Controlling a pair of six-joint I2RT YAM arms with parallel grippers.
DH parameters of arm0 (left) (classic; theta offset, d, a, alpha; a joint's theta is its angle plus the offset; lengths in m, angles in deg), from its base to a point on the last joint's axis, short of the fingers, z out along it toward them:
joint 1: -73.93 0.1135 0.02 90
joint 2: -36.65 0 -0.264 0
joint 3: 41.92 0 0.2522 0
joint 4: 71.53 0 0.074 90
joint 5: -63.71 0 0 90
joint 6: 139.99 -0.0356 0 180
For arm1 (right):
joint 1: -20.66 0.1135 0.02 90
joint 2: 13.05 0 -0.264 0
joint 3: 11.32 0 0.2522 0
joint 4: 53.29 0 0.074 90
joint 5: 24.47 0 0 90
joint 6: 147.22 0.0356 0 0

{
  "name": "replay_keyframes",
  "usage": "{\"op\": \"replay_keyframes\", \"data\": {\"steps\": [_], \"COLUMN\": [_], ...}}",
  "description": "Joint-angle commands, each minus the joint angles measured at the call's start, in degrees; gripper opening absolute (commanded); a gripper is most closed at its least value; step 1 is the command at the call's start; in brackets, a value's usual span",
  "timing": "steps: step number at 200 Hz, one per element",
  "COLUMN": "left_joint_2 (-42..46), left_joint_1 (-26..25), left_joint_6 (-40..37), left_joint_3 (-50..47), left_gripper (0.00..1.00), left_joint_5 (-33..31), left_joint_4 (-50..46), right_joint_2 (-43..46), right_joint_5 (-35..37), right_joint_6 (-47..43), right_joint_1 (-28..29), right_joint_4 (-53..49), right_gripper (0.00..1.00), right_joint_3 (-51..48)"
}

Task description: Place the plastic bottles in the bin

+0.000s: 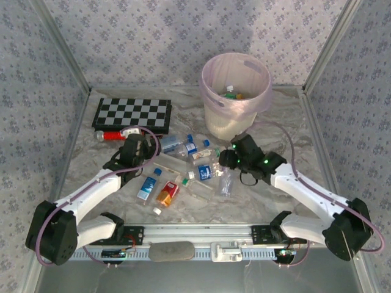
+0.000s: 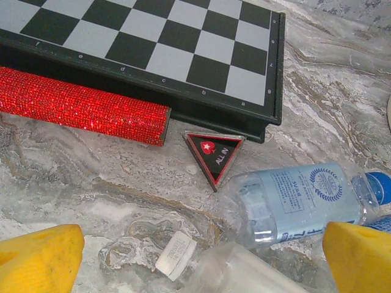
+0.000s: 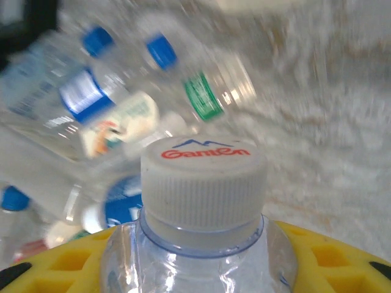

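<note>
left gripper [image 2: 195, 262] wide open, poised low over table [image 2: 342, 91] | right gripper [image 1: 227, 162] clamped on white-capped bottle [image 3: 204, 183], perhaps raised

A black-and-white folding chessboard with a dark frame [image 1: 131, 113] lies flat at the far left of the grey-veined marble-look worktop [image 1: 293, 122]; a red glitter-covered cylindrical stick [image 2: 79, 107] lies along the board's near edge, just beside it, its cut end pointing toward the board's right corner; in the top view a silvery tip shows at the stick's left end; a small black triangular token with a red rim, a star and the words "ALL IN" [image 2: 214, 152] sits flat just beside that cut end, close under the board's corner; pale floral-patterned walls [image 1: 153, 36] enclose the worktop on three sides.
</note>
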Motion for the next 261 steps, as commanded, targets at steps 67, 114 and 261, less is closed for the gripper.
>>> {"op": "replay_keyframes", "data": {"steps": [67, 114, 261], "left_joint_2": [-1.32, -0.12, 4.36], "left_joint_1": [0.69, 0.69, 0.95], "left_joint_6": [-1.23, -0.97, -0.79], "left_joint_3": [2.06, 1.56, -2.75], "left_gripper": [1.00, 1.00, 1.00], "left_joint_5": [0.02, -0.12, -0.44], "left_joint_4": [1.81, 0.84, -1.17], "right_joint_2": [-6.27, -14.49, -44.38], "right_joint_5": [1.59, -2.30, -6.38], "right_joint_6": [-26.52, -29.69, -30.74], "right_joint_1": [-3.03, -9.57, -21.94], "right_joint_4": [-4.12, 0.91, 3.33], "right_gripper": [0.46, 0.45, 0.45], "right_joint_3": [32.42, 44.82, 74.55]}}
